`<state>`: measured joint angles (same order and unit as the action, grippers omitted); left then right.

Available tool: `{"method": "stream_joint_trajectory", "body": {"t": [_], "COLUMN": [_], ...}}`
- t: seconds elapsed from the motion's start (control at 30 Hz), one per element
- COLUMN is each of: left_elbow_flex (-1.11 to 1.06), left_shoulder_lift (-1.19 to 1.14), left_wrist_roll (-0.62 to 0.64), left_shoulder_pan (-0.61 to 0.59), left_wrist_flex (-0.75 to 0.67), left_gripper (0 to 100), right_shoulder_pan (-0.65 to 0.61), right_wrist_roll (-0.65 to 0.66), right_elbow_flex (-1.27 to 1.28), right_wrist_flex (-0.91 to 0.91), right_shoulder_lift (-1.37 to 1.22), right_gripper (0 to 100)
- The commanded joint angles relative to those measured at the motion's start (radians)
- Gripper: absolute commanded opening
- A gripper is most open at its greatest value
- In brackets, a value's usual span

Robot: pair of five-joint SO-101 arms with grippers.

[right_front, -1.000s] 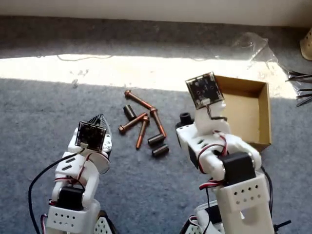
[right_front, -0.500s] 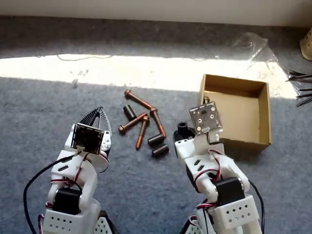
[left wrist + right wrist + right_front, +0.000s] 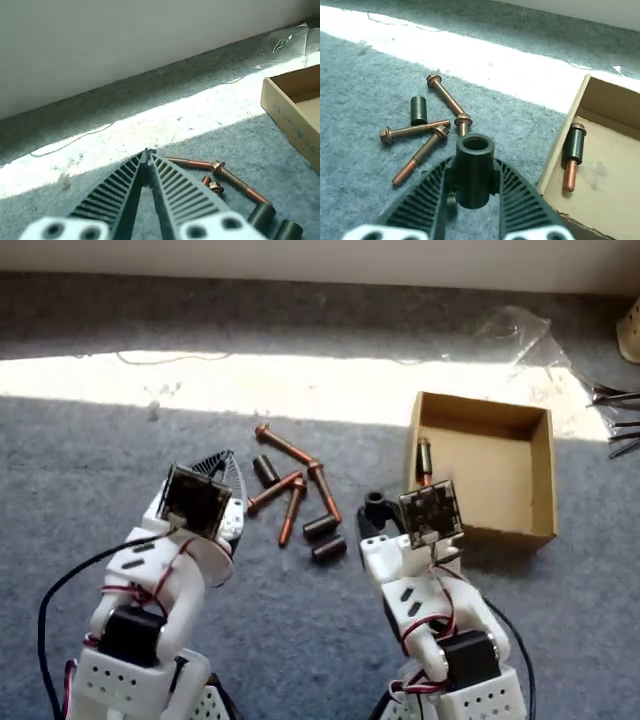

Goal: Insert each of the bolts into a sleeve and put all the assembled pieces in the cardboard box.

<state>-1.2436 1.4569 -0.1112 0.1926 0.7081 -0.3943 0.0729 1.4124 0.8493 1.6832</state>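
Right gripper (image 3: 474, 167) grasps a sleeve (image 3: 475, 175) upright; left gripper (image 3: 148, 156) clenched, empty. Loose bolts (image 3: 293, 512) at its four o'clock. Any sleeve tilt could jam insertion.

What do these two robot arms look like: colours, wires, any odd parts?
The left arm and right arm have white shells with black motors set in and rows of small holes near the base. Thin red, black and white wires loop along them. A small dark square circuit board sits at each wrist. The fingers are dark grey, wedge-shaped and ribbed.
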Motion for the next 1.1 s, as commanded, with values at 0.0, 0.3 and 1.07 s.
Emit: {"method": "stream_joint_trajectory", "body": {"t": [0.0, 0.3, 1.07], "left_elbow_flex": [0.188, 0.409, 0.832], "left_shoulder_lift": [-0.302, -0.74, -1.417], "left_wrist_roll": [-0.002, 0.193, 0.354], "left_shoulder_pan": [0.054, 0.091, 0.18], "left_wrist_flex": [-0.002, -0.002, 0.224], "left_gripper": [1, 1, 8], "right_shoulder_pan": [0.008, 0.015, 0.015], "right_wrist_roll": [-0.005, -0.005, -0.002], "right_elbow_flex": [0.019, 0.084, 0.105], "right_wrist_flex": [-0.031, -0.031, -0.025], "right_shoulder_lift": [0.081, 0.154, 0.154], "right_gripper": [0.5, 0.5, 0.5]}}
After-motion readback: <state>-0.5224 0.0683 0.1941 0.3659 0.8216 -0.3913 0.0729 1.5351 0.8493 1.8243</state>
